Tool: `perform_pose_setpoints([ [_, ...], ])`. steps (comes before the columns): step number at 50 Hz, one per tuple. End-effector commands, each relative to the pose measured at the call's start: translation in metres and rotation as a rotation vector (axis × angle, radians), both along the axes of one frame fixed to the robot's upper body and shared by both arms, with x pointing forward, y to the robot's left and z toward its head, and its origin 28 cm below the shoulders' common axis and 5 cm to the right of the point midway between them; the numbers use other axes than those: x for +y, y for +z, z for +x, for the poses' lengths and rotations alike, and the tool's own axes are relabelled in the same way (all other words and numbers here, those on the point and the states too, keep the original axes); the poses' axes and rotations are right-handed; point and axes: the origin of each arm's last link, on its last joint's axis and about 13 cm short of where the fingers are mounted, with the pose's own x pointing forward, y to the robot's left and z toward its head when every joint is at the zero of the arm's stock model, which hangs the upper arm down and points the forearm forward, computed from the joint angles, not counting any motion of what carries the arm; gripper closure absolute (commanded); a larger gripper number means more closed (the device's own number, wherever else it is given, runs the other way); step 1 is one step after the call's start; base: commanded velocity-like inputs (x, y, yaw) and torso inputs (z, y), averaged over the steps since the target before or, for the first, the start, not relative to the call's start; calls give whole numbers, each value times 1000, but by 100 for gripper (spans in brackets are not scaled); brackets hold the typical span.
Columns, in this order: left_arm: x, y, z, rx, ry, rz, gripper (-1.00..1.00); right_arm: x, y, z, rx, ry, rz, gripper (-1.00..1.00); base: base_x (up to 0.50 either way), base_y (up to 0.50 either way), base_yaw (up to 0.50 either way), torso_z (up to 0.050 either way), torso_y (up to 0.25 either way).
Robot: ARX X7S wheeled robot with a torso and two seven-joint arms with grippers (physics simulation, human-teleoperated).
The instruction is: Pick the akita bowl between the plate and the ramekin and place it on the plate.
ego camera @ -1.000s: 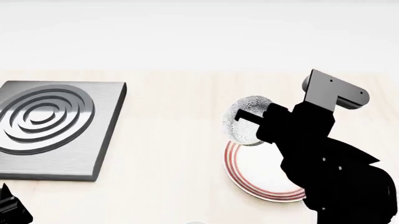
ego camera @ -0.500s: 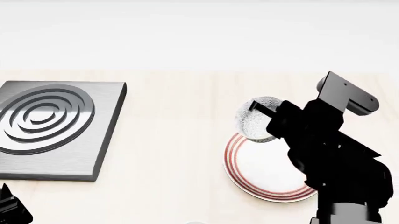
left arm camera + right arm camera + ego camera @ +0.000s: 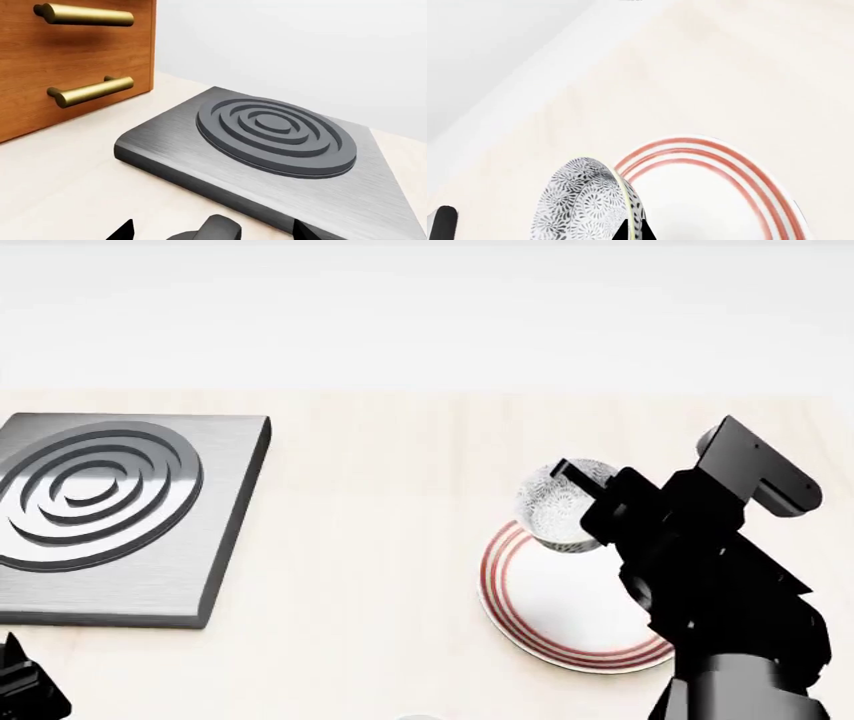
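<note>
— akita bowl (image 3: pixel 558 508), where is it?
— over the far rim of the plate (image 3: pixel 501 570), tilted, rim clamped in the right gripper (image 3: pixel 587 490); that arm reaches in from the near right.
— left gripper (image 3: pixel 213 231)?
— low by the metal slab (image 3: pixel 280 160); can't tell its state.

Speckled akita bowl (image 3: pixel 557 508) – tilted over red-ringed plate (image 3: pixel 534 595)

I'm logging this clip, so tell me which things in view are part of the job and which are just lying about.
Part of the job:
akita bowl, gripped at its rim by the right gripper
plate, red-ringed, below the bowl

Just lying about:
metal slab with raised rings
wooden drawers with brass handles
left gripper, idle at the near edge
</note>
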Motion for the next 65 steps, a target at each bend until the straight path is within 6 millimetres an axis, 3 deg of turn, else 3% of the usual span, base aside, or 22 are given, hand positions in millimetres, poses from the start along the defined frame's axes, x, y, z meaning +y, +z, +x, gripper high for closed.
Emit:
perform_pose_setpoints([
  [1,0,0,0,0,-1,2,-100,-2,1,2,-20,-41,36,100,0,0,0,0,0],
  [36,0,0,1,-1,0,0,-100,3,-12,1,31,-183,89,100,0,0,0,0,1],
  [65,1,-1,1,-2,0,1,-100,6,-21,-3,79,-157,99,100,0,0,0,1,0],
])
